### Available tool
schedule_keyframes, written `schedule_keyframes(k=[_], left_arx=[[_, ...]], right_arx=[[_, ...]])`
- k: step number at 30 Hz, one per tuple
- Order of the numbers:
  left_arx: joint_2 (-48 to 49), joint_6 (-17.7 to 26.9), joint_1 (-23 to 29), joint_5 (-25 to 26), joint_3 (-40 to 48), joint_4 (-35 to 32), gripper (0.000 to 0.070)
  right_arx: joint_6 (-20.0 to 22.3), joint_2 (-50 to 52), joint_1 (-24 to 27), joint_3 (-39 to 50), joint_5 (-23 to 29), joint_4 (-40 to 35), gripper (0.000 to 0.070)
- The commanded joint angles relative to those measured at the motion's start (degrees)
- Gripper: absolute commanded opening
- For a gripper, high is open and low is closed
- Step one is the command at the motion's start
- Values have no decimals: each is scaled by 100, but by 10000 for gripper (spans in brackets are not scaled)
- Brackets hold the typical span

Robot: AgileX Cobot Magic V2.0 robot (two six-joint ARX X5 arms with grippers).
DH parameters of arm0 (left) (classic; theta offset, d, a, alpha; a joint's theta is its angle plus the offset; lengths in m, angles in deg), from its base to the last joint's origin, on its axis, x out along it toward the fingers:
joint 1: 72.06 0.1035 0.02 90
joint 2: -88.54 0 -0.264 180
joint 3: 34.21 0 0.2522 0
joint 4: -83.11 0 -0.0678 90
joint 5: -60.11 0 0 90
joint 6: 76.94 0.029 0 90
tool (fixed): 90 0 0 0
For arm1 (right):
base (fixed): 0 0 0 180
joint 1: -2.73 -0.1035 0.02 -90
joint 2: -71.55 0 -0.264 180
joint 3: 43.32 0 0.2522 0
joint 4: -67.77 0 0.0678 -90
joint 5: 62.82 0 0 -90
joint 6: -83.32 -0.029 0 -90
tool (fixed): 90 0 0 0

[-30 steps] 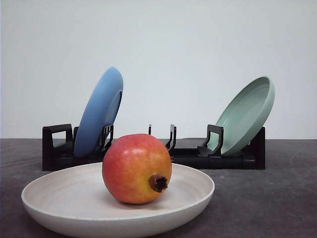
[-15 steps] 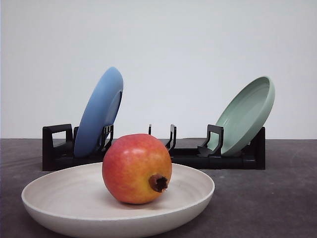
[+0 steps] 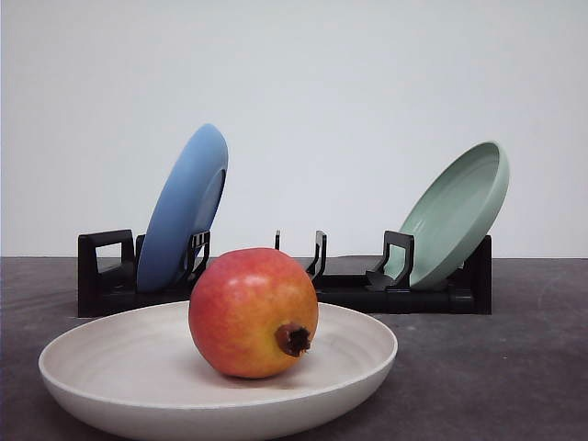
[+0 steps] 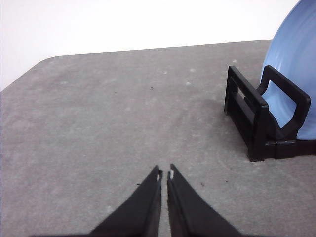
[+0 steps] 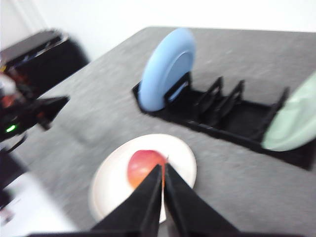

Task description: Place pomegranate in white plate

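The grey surface (image 3: 514,367) runs back to a plain white wall, and the white plate (image 3: 110,377) serves as the landmark on it. Behind the plate stands a black dish rack (image 3: 441,296); a blue plate (image 3: 179,216) leans in the rack's end behind the plate's left side and a pale green plate (image 3: 459,211) leans at the far end.

The pomegranate (image 3: 250,308) sits inside the white plate, resting on its floor near the middle, its dark crown stub turned toward the front camera and slightly right. Judged from that, the placing looks done.

The right end effector (image 5: 163,170) is held back from the plate, pointing nearly level, with the fruit ahead of and lower than its tips; its fingers are closed together, holding nothing. It is the nearer arm. The left end effector (image 4: 164,174), likewise closed and empty, points at bare surface beside the rack's blue-plate end, away from the white plate. Any coming move is likely just a retreat upward.
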Motion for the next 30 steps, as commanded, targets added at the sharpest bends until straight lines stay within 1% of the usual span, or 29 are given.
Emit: schedule_keyframes(k=[1,3,6,8,10,12,14,17,19,21,24,27,30], left_arx=[[9,12,11,7,72,-4,0],[9,12,11,7,72,-3,0],[9,12,11,4,72,-4,0],[9,12,11,4,72,-4,0],[9,11,11,5,72,-4,0],[9,11,11,5,72,-4,0],[9,11,11,5,72,-4,0],[9,12,11,4,72,-4,0],[9,12,11,4,72,-4,0],[9,12,11,6,72,-4,0],[9,12,11,5,72,-4,0],[9,11,11,4,72,-4,0],[9,12,11,4,72,-4,0]], right_arx=[[426,74,609,182,-23,-175,0],[911,230,1207,561,-23,-540,0],[1521,496,1922,1334,-19,-1541,0],[1817,634,2258,1854,27,-2233,0],[1981,774,2534,2385,187,-2819,0],[1984,926,2714,2833,400,-3225,0],[1930,1068,2809,3164,708,-3423,0],[1923,1292,2831,3510,1142,-3437,0],[1922,1422,2828,3673,1325,-3432,0],[1899,1527,2828,3816,1399,-3435,0],[1740,1659,2828,4024,1512,-3416,0],[1681,1692,2827,4058,1599,-3063,0],[1661,1692,2828,4058,1616,-3005,0]])
